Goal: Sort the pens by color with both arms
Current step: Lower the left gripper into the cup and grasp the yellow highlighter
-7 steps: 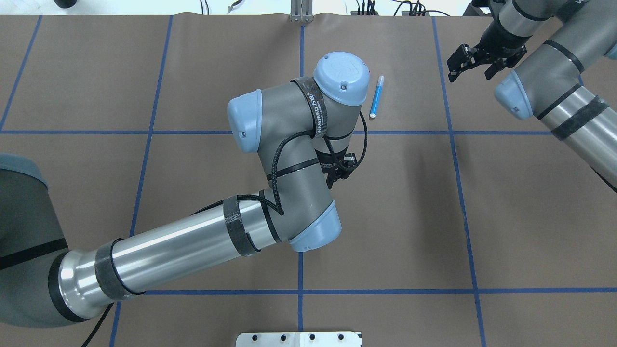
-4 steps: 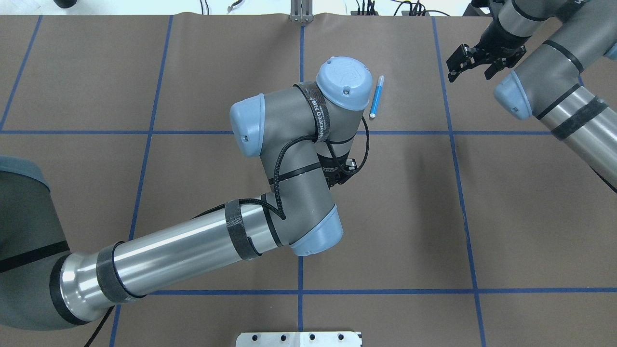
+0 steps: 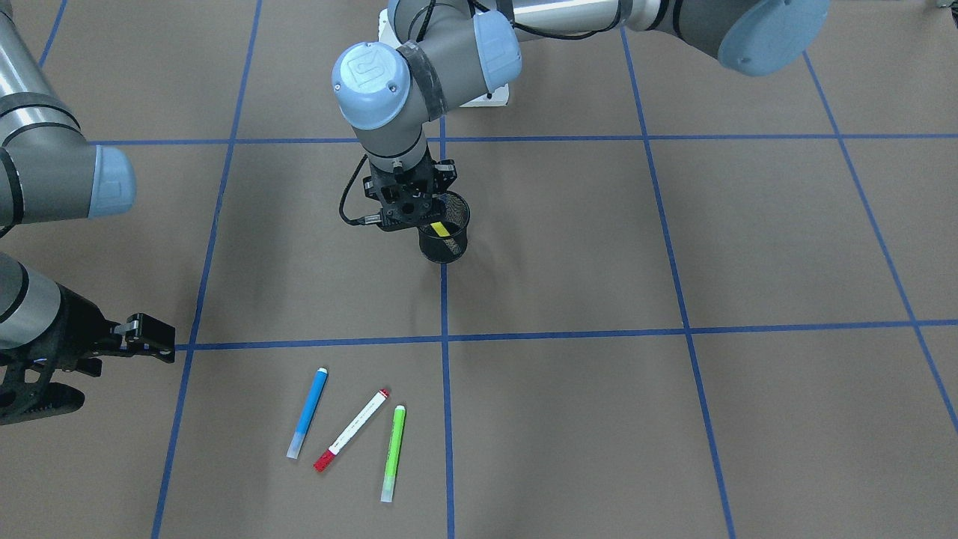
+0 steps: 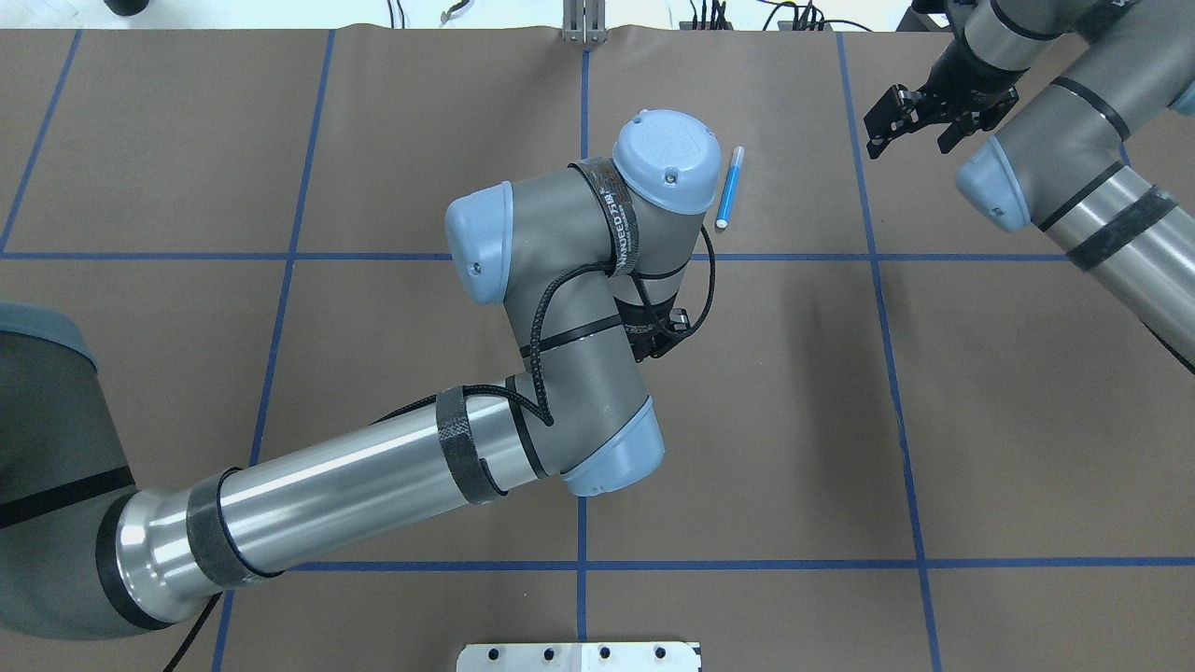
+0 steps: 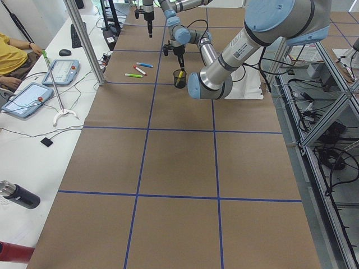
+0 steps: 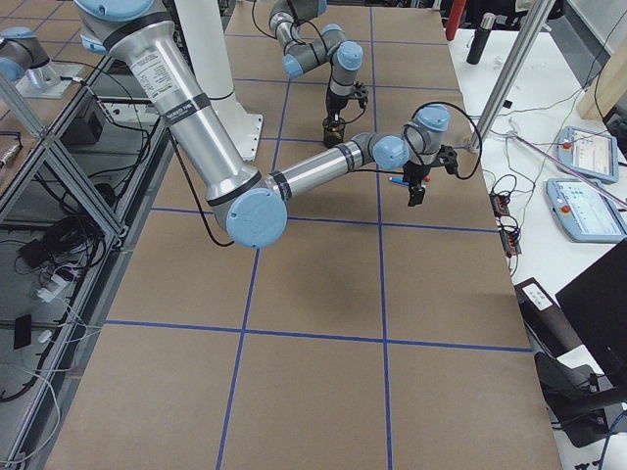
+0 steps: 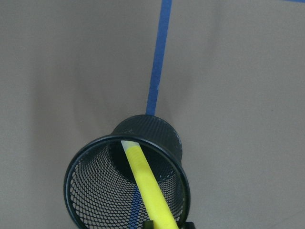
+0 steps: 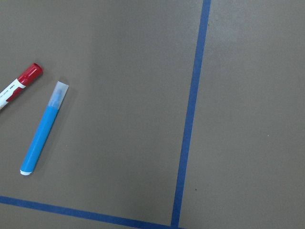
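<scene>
My left gripper (image 3: pixel 409 212) hangs over the rim of a black mesh cup (image 3: pixel 447 247). In the left wrist view it is closing on the yellow pen (image 7: pixel 145 183), which slants down into the cup (image 7: pixel 157 133) with its tip at the far inner wall. The blue pen (image 3: pixel 308 412), the red-and-white pen (image 3: pixel 352 430) and the green pen (image 3: pixel 394 452) lie side by side on the brown mat. My right gripper (image 3: pixel 127 374) stands open beside the blue pen (image 4: pixel 729 189), holding nothing. The right wrist view shows the blue pen (image 8: pixel 44 129) and the red cap (image 8: pixel 29 74).
Blue tape lines (image 3: pixel 443 338) divide the brown mat into squares. The white base plate (image 4: pixel 579 656) sits at the near edge. In the exterior left view, a side table (image 5: pixel 33 129) holds tablets and a stand, and a person's arm (image 5: pixel 11 56) rests there.
The left arm's wrist shifted slightly right a second ago and has since held still over the cup. The right gripper has stayed open, almost in place.
</scene>
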Available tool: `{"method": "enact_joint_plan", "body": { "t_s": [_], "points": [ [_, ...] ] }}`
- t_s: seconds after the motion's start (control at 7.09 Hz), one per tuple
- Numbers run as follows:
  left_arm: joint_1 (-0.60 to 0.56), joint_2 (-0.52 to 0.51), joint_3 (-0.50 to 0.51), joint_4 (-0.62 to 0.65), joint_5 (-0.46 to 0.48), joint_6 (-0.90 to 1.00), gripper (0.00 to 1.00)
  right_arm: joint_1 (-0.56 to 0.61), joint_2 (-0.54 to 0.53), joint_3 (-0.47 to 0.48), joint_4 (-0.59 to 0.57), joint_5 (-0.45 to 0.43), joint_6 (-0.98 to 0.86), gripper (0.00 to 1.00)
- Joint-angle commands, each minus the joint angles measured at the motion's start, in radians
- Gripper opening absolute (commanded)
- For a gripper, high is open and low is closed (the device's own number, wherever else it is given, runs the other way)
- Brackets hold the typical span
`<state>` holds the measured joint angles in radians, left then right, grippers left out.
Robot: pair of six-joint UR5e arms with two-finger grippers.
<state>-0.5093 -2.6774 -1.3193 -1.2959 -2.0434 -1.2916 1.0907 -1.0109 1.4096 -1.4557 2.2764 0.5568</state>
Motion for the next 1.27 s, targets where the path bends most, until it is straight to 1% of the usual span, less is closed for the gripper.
{"method": "enact_joint_plan", "body": {
  "t_s": [0.0, 0.28, 0.42, 0.56, 0.71, 0.85, 1.13],
  "points": [
    [-0.002, -0.001, -0.011, 0.013, 0.0, 0.0, 0.2, 0.0, 0.0, 0.003, 0.0, 0.0, 0.0, 0.99],
    [-0.005, 0.002, -0.075, 0.081, 0.0, 0.0, 0.11, 0.0, 0.002, 0.003, 0.002, 0.0, 0.002, 0.99],
    [-0.006, 0.005, -0.115, 0.114, 0.0, 0.0, 0.04, -0.002, 0.002, 0.003, 0.002, 0.0, 0.002, 0.99],
    [-0.017, 0.007, -0.158, 0.147, 0.0, 0.002, 0.0, 0.0, 0.003, 0.003, 0.0, 0.0, 0.002, 0.99],
    [-0.029, 0.008, -0.211, 0.196, 0.0, 0.038, 0.0, -0.002, 0.003, 0.003, 0.002, -0.002, 0.002, 0.99],
    [-0.049, 0.013, -0.292, 0.272, -0.001, 0.088, 0.0, -0.002, 0.003, 0.003, 0.0, -0.002, 0.002, 0.99],
    [-0.087, 0.117, -0.505, 0.287, -0.003, 0.17, 0.0, -0.002, 0.003, 0.003, 0.002, -0.002, 0.002, 0.99]
  ]
}}
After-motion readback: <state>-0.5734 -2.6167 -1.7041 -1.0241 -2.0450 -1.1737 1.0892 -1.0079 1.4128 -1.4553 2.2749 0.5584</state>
